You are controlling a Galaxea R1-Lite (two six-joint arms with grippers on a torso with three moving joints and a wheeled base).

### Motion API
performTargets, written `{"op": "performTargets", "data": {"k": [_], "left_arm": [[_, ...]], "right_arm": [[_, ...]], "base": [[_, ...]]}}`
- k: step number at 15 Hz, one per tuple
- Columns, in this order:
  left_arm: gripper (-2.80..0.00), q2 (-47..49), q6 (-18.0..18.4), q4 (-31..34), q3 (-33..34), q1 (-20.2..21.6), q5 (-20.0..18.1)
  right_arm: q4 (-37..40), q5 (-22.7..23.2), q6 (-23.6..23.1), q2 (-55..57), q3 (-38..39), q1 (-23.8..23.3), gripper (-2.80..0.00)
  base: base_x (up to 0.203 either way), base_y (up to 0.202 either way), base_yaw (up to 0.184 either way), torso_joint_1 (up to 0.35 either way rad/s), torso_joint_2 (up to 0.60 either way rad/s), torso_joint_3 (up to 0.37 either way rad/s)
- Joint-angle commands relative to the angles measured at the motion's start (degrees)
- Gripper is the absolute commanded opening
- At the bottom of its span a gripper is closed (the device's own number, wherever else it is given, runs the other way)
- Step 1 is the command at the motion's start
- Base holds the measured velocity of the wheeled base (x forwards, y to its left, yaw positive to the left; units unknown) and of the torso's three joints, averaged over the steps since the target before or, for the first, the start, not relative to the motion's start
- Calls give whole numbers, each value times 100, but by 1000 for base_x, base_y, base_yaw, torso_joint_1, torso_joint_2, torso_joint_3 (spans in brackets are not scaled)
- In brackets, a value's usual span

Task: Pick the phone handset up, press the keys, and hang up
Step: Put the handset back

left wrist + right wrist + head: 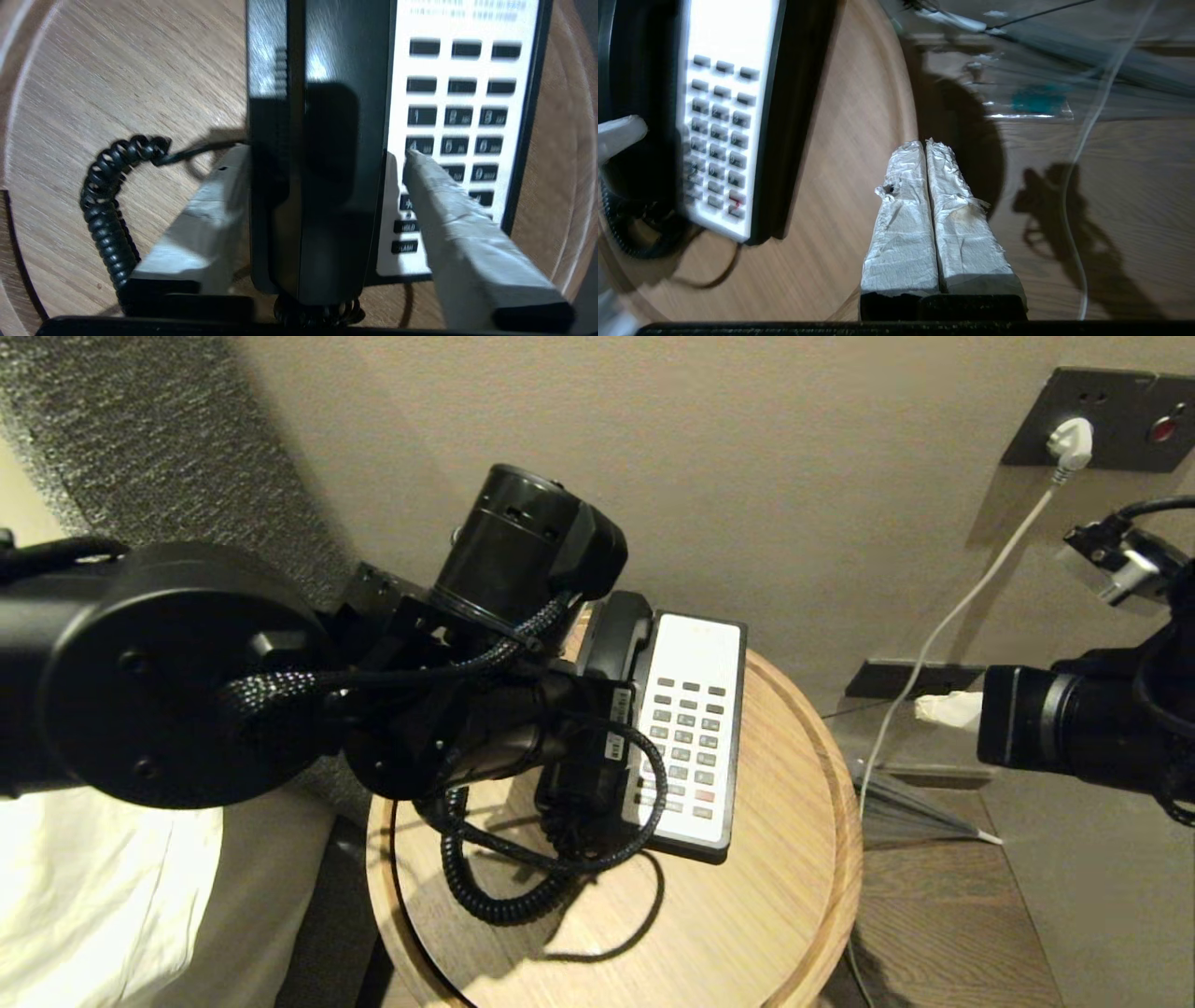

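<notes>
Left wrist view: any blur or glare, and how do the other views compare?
Left wrist view: keypad labels smeared, glare streaks on the phone handset. Right wrist view: floor shows hard arm shadows. Head view: left arm hides much of the phone.

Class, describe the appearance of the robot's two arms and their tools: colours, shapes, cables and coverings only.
Both arms are black, built of rounded cylindrical housings. The left arm carries braided black cable sleeves and a small white label. The left tool has two long flat fingers wrapped in whitish-grey tape. The right tool has the same crinkled tape wrapping on black mounts.
</notes>
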Motion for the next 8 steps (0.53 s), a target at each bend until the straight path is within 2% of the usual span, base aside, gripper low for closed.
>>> {"op": "performTargets", "data": {"k": [1,7,8], "left_arm": [[0,-24,-19,-13,-99,0,21],[0,-868,-45,43,-193,4,-8],[-280,-1146,-74,68,-86,-6,-16]], "right_arm": [[6,-9,11,-34,35,5,-280],[-3,-4,-33,-57,187,84,-280],[-3,29,-33,-34,184,169,-280]], "base": [[0,0,0,0,0,0],[0,0,0,0,0,0],[0,0,0,0,0,0]]}}
